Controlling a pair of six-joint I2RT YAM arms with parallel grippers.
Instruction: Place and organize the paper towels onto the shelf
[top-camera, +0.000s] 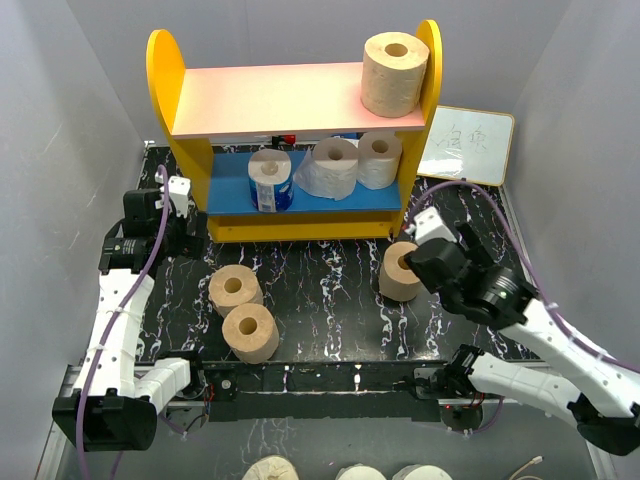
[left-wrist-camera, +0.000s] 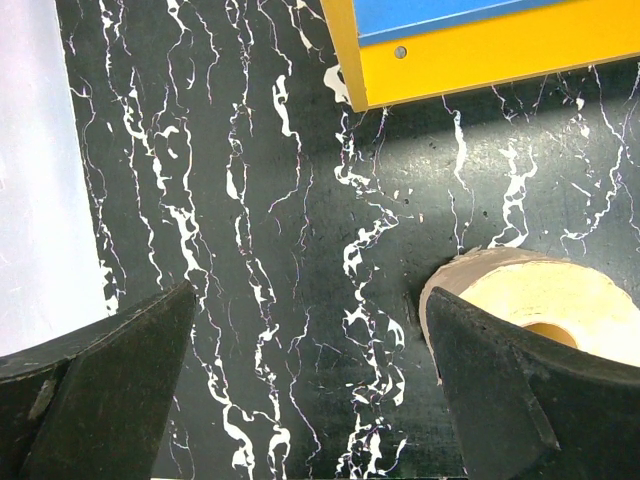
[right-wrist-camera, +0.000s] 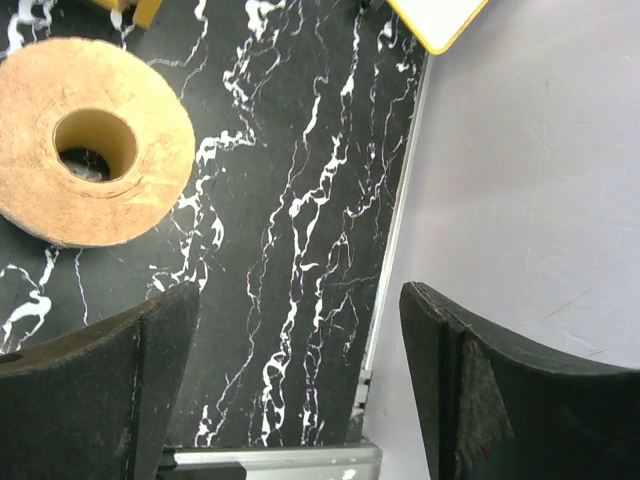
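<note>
Top external: a tan roll (top-camera: 400, 272) stands core-up on the table (top-camera: 320, 290), below the shelf (top-camera: 270, 100), just left of my right gripper (top-camera: 428, 258).

Right wrist: jaws wide apart, holding nothing; the roll lies up-left, outside them.

Left wrist: my left gripper (left-wrist-camera: 310, 300) gapes empty too, with a second tan roll (left-wrist-camera: 540, 295) beside its right finger.

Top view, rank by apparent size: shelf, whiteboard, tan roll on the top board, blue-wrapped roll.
1. shelf
2. whiteboard and tan roll on the top board: these look about alike, so they are not ranked. The roll sits higher, so probably nearer the camera.
3. blue-wrapped roll
</note>
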